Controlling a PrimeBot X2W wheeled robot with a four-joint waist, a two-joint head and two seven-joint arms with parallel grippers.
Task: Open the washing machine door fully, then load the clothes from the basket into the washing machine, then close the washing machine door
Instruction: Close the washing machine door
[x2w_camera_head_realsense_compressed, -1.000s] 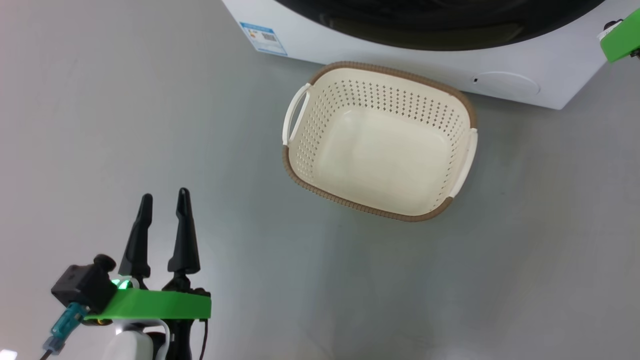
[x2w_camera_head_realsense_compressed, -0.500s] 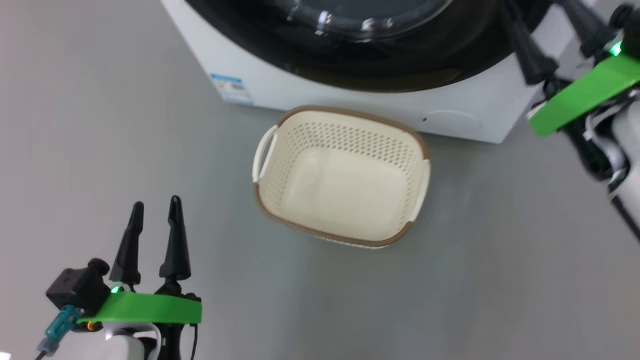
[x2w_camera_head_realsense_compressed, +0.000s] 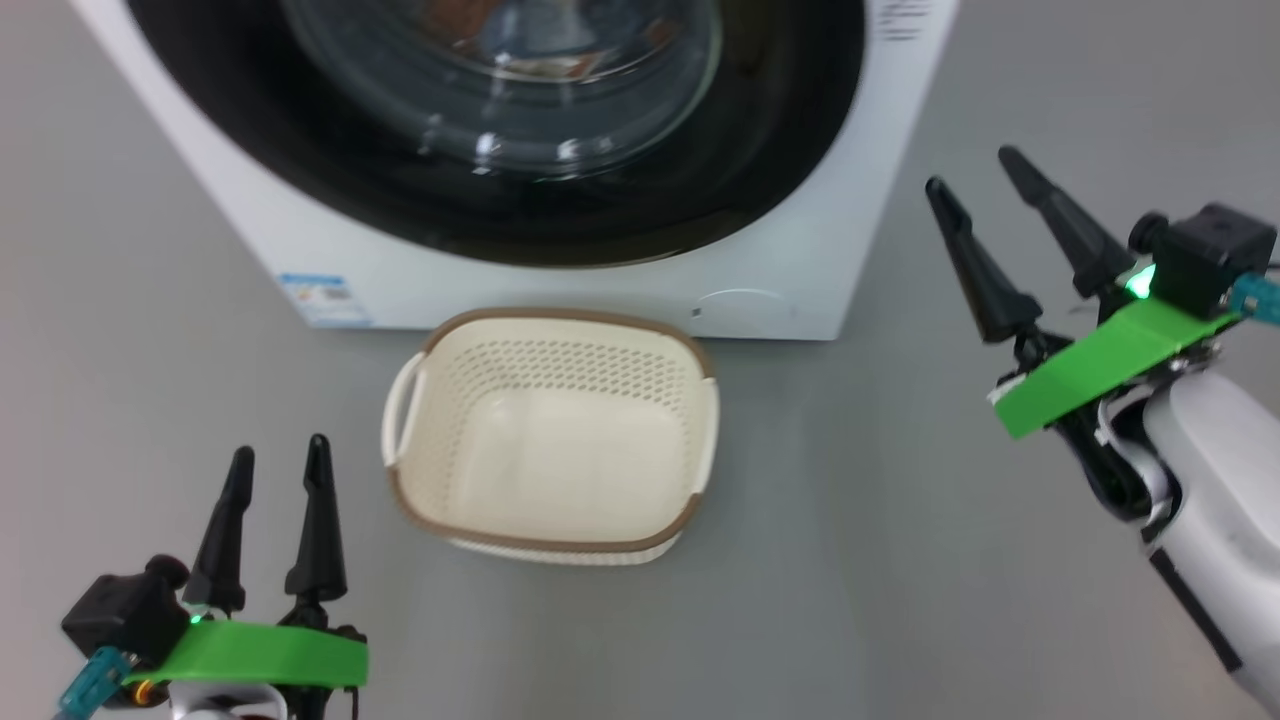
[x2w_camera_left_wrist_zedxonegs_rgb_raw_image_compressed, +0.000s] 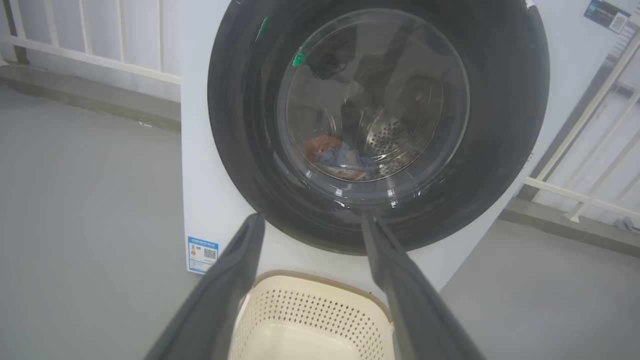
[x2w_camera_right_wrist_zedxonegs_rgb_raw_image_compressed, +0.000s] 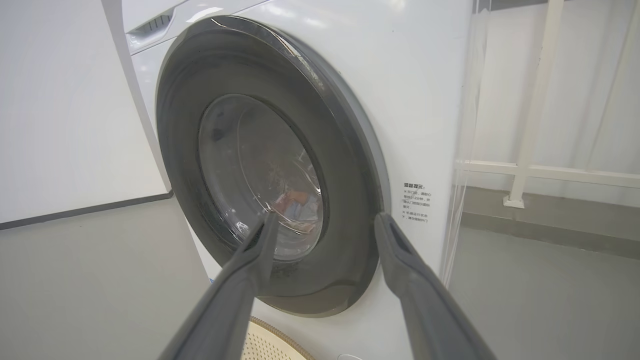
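At the left, well above the grey floor (x2w_camera_head_realsense_compressed: 850, 560), the left gripper (x2w_camera_head_realsense_compressed: 280, 450) is held level with its two dark fingers spread and nothing between them. It points toward the washing machine (x2w_camera_head_realsense_compressed: 560, 290) and stands well apart from it. Ahead of it, a blue label sticker (x2w_camera_head_realsense_compressed: 322, 298) marks the machine's lower left front corner.

In the middle, the basket (x2w_camera_head_realsense_compressed: 560, 315) stands on the floor with its far rim just beside the foot of the machine; I can't tell whether they touch. It is empty, with only bare cream plastic inside. Its long side runs across the machine's front and its handles face left and right.

Above it, the washing machine door (x2w_camera_head_realsense_compressed: 740, 190) lies flat against the front, and from the right wrist view its black rim looks flush. The clothes (x2w_camera_left_wrist_zedxonegs_rgb_raw_image_compressed: 340, 156) are in the drum, a small blue and orange heap low behind the glass.

At the right, the right gripper (x2w_camera_head_realsense_compressed: 972, 172) is raised beside the machine's right front corner, fingers parted and holding nothing. The door lies ahead and to its left, so this arm is the nearer one. I'd judge the loading done and the door shut. If the latch needs a last press, that falls to the right arm, though nothing here shows whether it has caught
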